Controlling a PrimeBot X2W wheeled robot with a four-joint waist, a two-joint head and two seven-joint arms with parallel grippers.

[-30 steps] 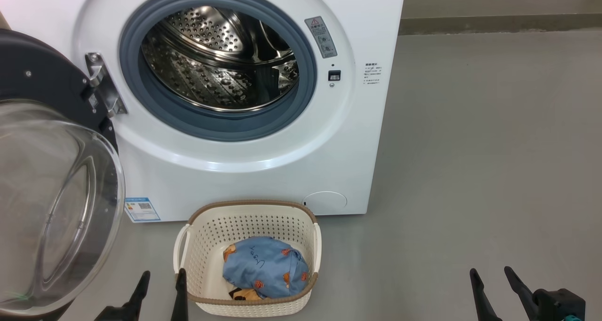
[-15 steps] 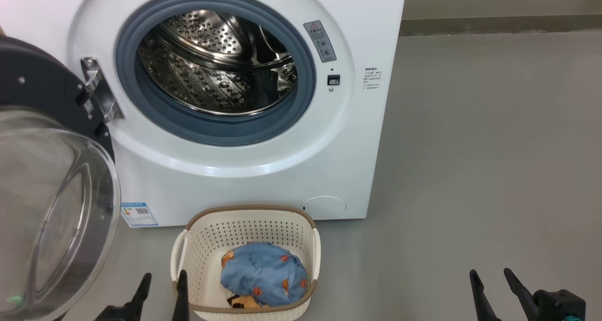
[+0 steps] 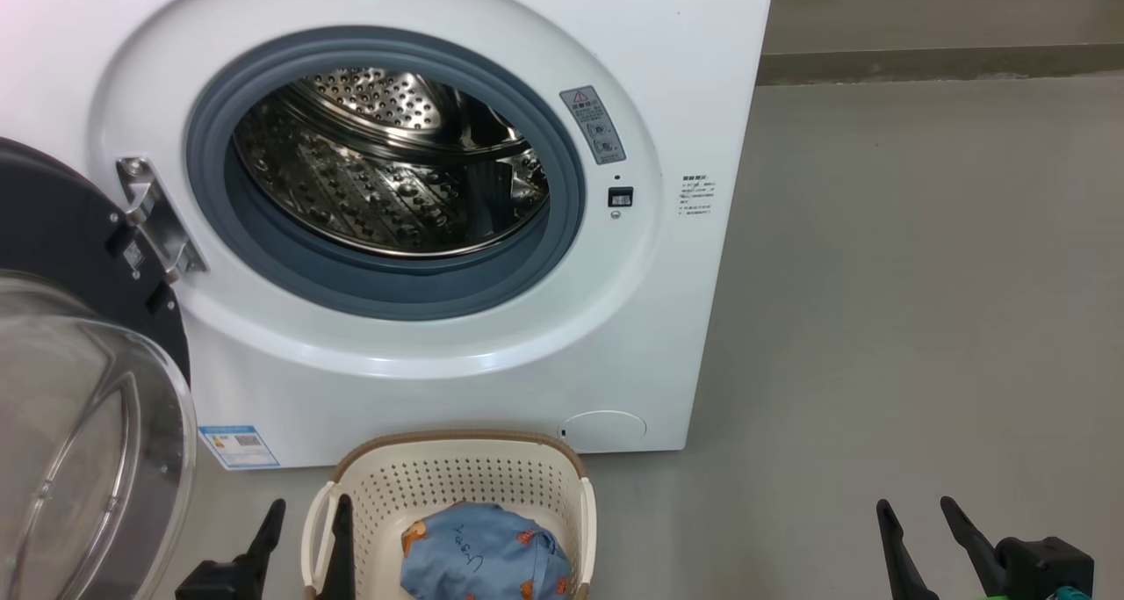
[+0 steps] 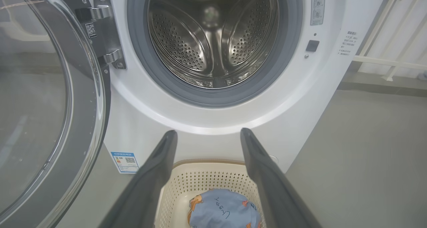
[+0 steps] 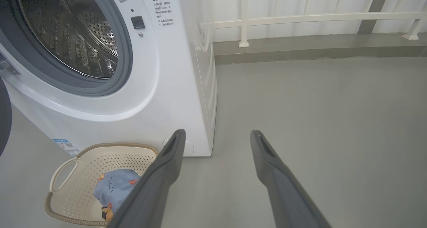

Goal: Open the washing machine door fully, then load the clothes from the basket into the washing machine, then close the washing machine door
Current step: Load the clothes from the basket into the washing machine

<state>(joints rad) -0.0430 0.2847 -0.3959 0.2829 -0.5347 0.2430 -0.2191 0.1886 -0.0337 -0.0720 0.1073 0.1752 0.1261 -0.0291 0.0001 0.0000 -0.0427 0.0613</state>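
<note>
The white washing machine (image 3: 685, 319) faces me with its steel drum (image 3: 386, 169) bare. Its black washing machine door (image 3: 61, 231) with the clear glass bowl hangs swung out on the left, also seen as the washing machine door (image 4: 50, 97) in the left wrist view. On the floor before the machine sits the cream basket (image 3: 457, 477) holding the light blue clothes (image 3: 483, 556). My left gripper (image 3: 307, 512) is open beside the basket's left handle; from its own camera, the left gripper (image 4: 208, 134) frames the basket (image 4: 200, 178). Off to the right, my right gripper (image 3: 918, 512) is open over bare floor.
Grey floor (image 3: 922, 275) spreads to the right of the machine, ending in a low curb (image 3: 940, 60). A white railing (image 5: 300, 19) runs behind the machine's right side. A blue label (image 3: 237, 446) sits at the machine's lower left corner.
The head camera has tilted up and shifted, so the machine and basket sit lower in the picture and the basket is cut by the bottom edge. Both grippers stay open.
</note>
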